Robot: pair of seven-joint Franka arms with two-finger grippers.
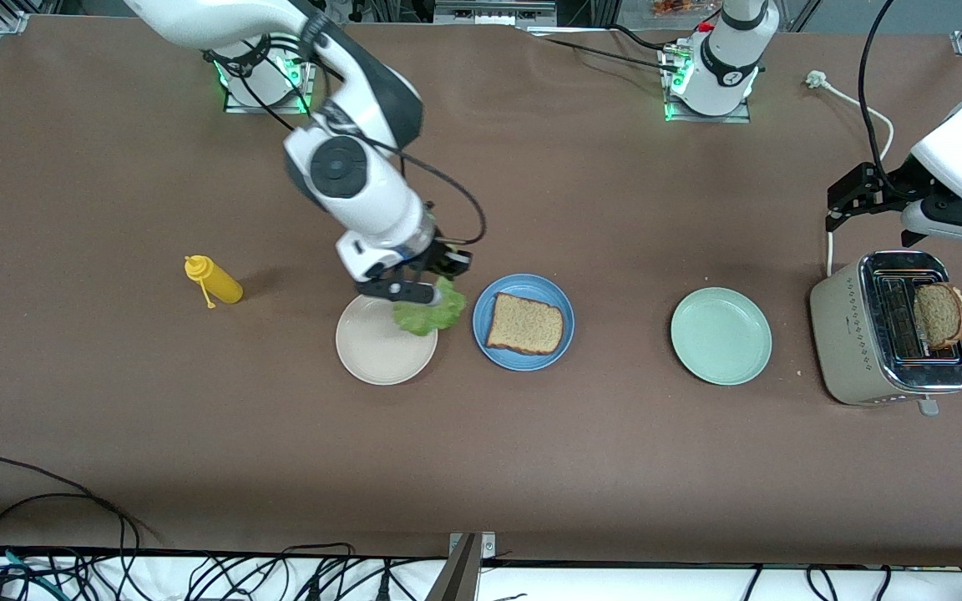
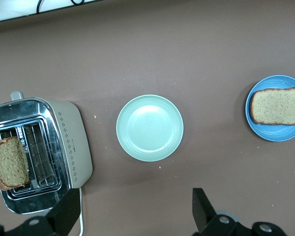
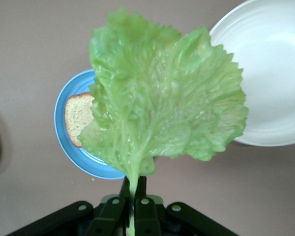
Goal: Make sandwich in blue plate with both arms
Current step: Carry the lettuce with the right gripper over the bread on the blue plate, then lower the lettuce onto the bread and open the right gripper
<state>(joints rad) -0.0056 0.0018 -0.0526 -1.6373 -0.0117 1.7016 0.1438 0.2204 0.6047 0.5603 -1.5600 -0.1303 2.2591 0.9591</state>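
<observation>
The blue plate [image 1: 523,321] sits mid-table with one brown bread slice [image 1: 525,324] on it; both also show in the left wrist view [image 2: 276,109] and partly in the right wrist view [image 3: 69,132]. My right gripper [image 1: 435,292] is shut on the stem of the green lettuce leaf [image 1: 429,311] and holds it in the air over the cream-white plate's [image 1: 386,340] edge beside the blue plate. In the right wrist view the leaf [image 3: 162,105] hangs from the closed gripper [image 3: 134,184]. The second bread slice [image 1: 940,315] stands in the toaster [image 1: 890,330]. My left gripper [image 1: 844,204] is open and empty above the table beside the toaster.
A pale mint-green plate [image 1: 721,335] lies between the blue plate and the toaster. A yellow squeeze bottle [image 1: 214,280] lies toward the right arm's end. A white cable [image 1: 857,104] runs near the toaster.
</observation>
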